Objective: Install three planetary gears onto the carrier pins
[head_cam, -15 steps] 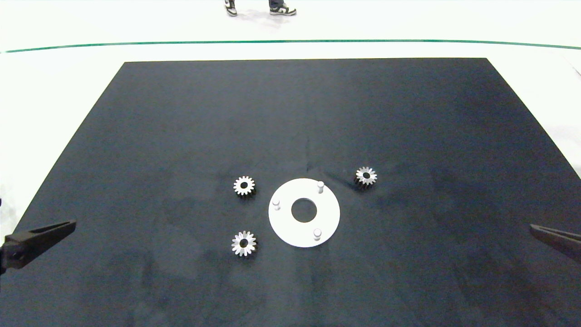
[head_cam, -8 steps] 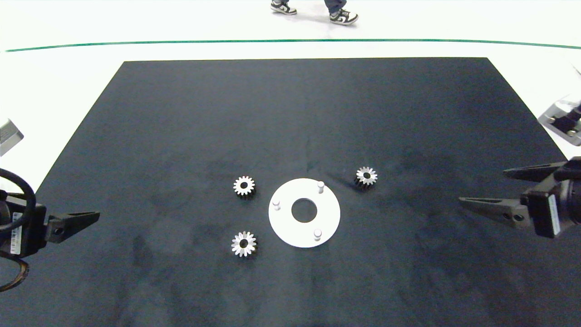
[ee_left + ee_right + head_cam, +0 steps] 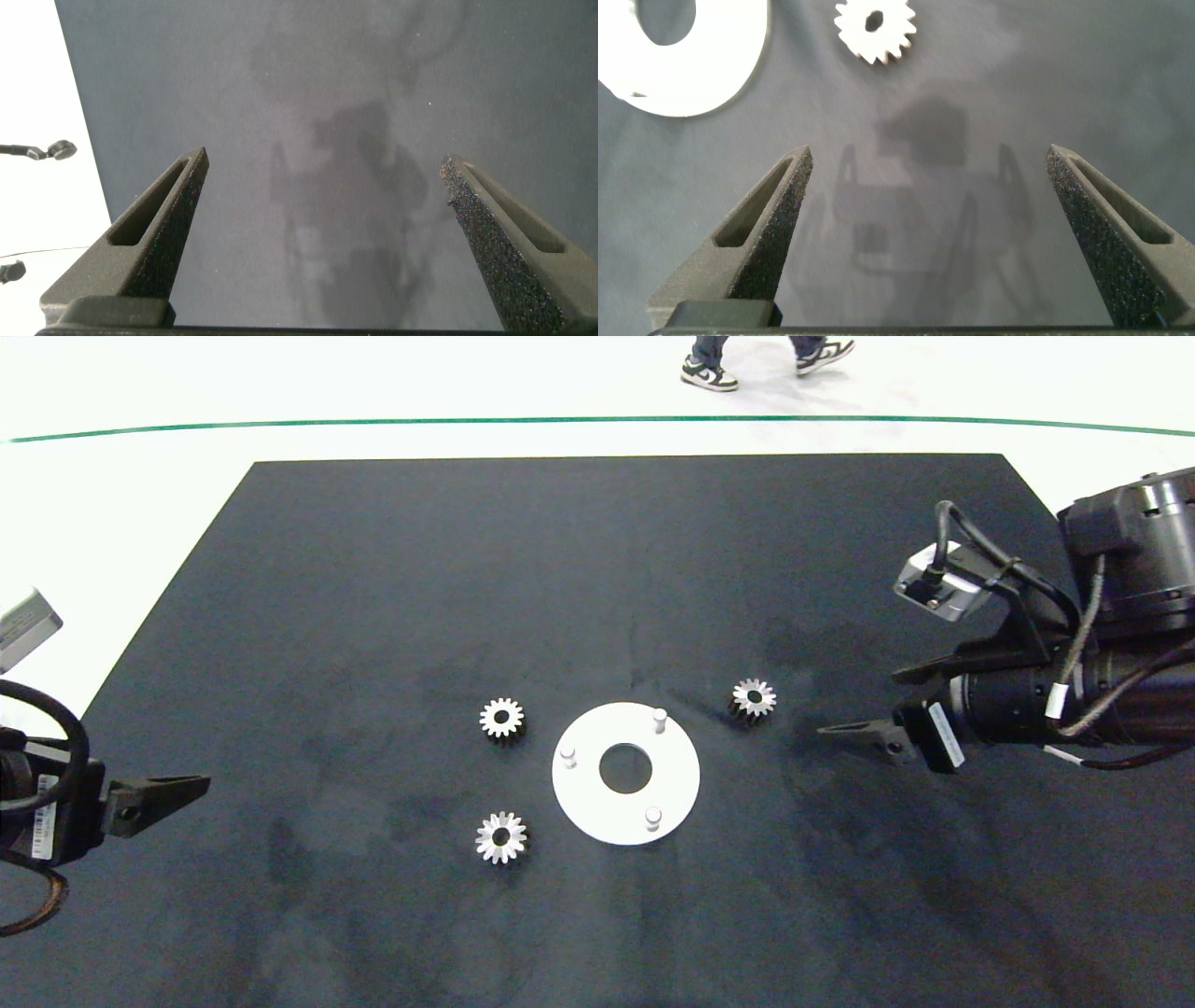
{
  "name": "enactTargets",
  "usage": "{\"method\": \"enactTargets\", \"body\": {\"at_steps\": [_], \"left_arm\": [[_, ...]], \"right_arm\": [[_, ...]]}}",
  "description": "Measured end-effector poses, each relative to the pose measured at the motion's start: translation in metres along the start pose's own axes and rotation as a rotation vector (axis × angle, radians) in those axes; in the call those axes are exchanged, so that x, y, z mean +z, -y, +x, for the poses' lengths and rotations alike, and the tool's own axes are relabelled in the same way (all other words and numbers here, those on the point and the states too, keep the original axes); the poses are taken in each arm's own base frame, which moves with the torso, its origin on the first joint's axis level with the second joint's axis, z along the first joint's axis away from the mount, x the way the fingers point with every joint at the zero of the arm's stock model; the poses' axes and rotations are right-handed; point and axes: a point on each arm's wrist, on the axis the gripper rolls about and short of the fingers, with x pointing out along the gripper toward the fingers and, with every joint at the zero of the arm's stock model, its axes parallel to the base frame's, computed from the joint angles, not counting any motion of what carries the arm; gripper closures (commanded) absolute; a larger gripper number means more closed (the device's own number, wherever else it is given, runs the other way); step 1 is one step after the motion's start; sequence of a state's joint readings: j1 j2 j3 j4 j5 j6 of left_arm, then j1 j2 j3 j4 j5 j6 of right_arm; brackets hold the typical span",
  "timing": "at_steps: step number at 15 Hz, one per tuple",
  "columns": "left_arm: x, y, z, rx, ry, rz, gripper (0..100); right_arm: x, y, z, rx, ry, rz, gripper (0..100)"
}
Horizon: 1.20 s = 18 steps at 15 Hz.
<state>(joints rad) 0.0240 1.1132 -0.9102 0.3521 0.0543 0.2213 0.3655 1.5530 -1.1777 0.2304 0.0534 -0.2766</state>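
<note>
On a dark, matte black table mat lies a flat white round disc with a large centre hole, and three short white cylindrical carrier pins stand upright on it: one at the far right edge, one at the left and one at the near right. All three pins are bare. Three small silvery toothed metal planetary gears lie flat on the mat around the disc, none touching it: one to the far left of the disc, one to the near left, and one to the far right. The right gripper reaches in from the right side, its two grey fingers spread wide apart and empty, hovering near the far-right gear and just to its right; in the right wrist view the gear lies beyond the fingertips, beside the rim of the white disc. The left gripper sits at the left edge of the mat, well apart from the gears, with its fingers also spread wide over bare mat. A person's shoes show on the pale floor beyond the far edge of the table.
</note>
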Motion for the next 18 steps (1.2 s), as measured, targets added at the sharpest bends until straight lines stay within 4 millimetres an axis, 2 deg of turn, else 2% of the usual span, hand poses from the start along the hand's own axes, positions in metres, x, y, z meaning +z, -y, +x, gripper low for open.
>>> {"method": "enactTargets", "body": {"at_steps": [6, 18], "left_arm": [[-0.001, 0.000, -0.001, 0.001, 0.003, 0.005, 0], [-0.005, 0.000, -0.006, 0.004, 0.010, 0.018, 0]], "right_arm": [[0.021, -0.002, 0.033, 0.022, 0.000, -0.016, 0], [0.035, -0.009, 0.076, 0.030, -0.024, -0.046, 0]]}}
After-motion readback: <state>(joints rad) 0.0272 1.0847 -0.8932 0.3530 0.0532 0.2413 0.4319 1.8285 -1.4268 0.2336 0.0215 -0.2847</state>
